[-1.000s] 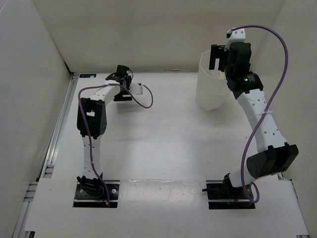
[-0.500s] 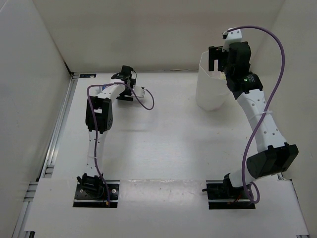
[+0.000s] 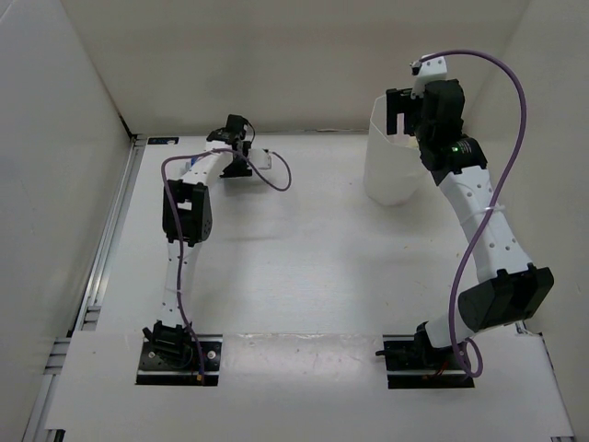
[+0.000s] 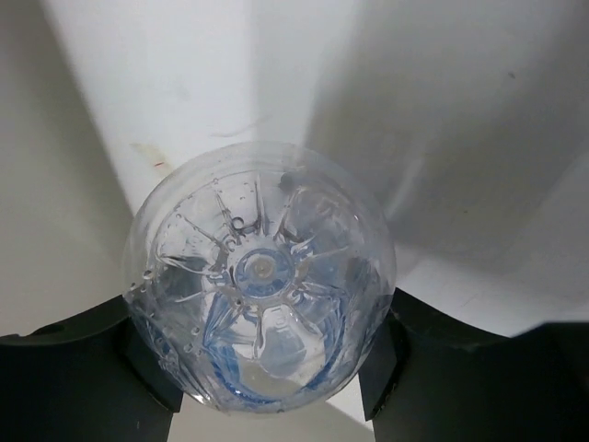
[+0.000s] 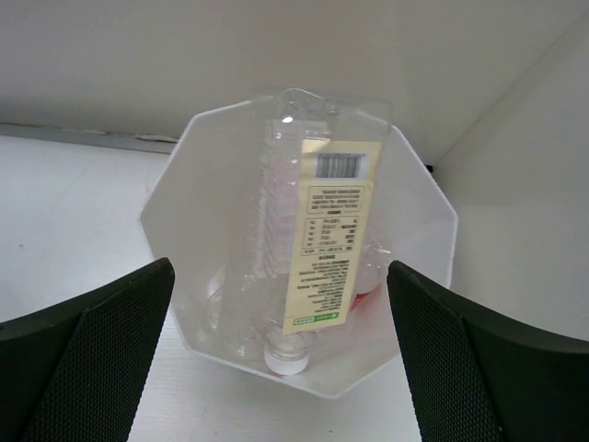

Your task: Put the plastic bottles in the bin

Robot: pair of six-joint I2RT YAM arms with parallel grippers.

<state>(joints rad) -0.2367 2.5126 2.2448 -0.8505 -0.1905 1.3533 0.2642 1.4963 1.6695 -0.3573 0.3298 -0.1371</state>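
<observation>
Top view, left gripper (image 3: 245,155): a second ago it hung wide open just short of the small clear plastic bottle (image 3: 262,158). It has since slid toward the far edge of the white worktop (image 3: 304,249), and the bottle's body now lies in its jaws.
Top view, clear bottle: lying on the worktop near the far edge, on the far-left side and well apart from the bin.
Top view, right gripper (image 3: 402,109): unmoved over the last second, poised above the rim of the tall translucent white many-sided bin (image 3: 386,180) in the far-right corner.
Left wrist view, grip: the ribbed base of the clear bottle (image 4: 259,276), with a blue tinge low inside, fills the gap. Both dark fingers (image 4: 83,378) press on its sides, so the pincer is clamped on it.
Left wrist view, meaning: the grasp looks made, and lifting and carrying it across to the bin is the likely next step.
Right wrist view, jaws: the fingers (image 5: 92,359) are spread wide apart and hold nothing.
Right wrist view, bin (image 5: 166,198): a clear bottle with a yellowish label (image 5: 327,249) leans inside it, white cap toward the near rim. Something red (image 5: 370,293) shows beneath.
Right wrist view, meaning: at least one bottle is already binned, and the clamped one is not yet.
</observation>
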